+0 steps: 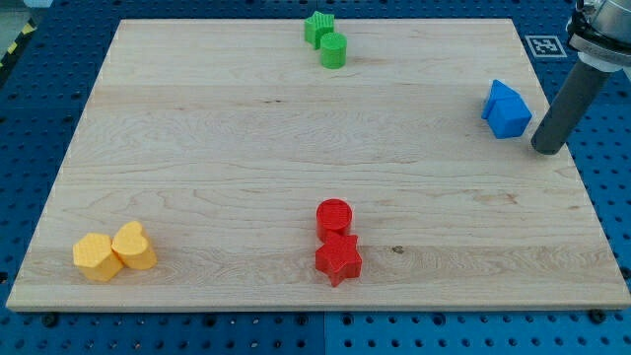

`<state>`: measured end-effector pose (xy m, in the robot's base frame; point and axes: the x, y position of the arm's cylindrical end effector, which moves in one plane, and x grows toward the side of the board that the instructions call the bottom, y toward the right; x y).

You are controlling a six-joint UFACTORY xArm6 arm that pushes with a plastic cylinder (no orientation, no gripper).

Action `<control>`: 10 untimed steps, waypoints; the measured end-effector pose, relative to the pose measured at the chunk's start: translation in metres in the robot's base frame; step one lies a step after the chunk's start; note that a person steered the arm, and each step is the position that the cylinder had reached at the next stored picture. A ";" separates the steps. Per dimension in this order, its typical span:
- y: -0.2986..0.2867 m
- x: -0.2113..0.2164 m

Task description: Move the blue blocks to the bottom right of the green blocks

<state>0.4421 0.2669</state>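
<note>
Two blue blocks (506, 108) sit pressed together near the board's right edge, in the upper part of the view; their shapes are hard to tell apart. A green star block (317, 28) and a green cylinder (333, 50) touch each other at the top middle of the board. My tip (547, 148) rests on the board just right of and slightly below the blue blocks, a small gap away from them. The rod rises toward the view's top right corner.
A red cylinder (334, 217) and a red star (338, 259) sit together at the bottom middle. Two yellow blocks (114, 252) sit at the bottom left. The wooden board (197, 148) lies on a blue perforated table, with a marker tag (543, 45) at the top right.
</note>
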 end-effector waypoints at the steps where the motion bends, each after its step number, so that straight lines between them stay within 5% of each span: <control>1: 0.000 0.003; 4: -0.017 0.010; 10: -0.029 -0.125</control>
<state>0.3166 0.2380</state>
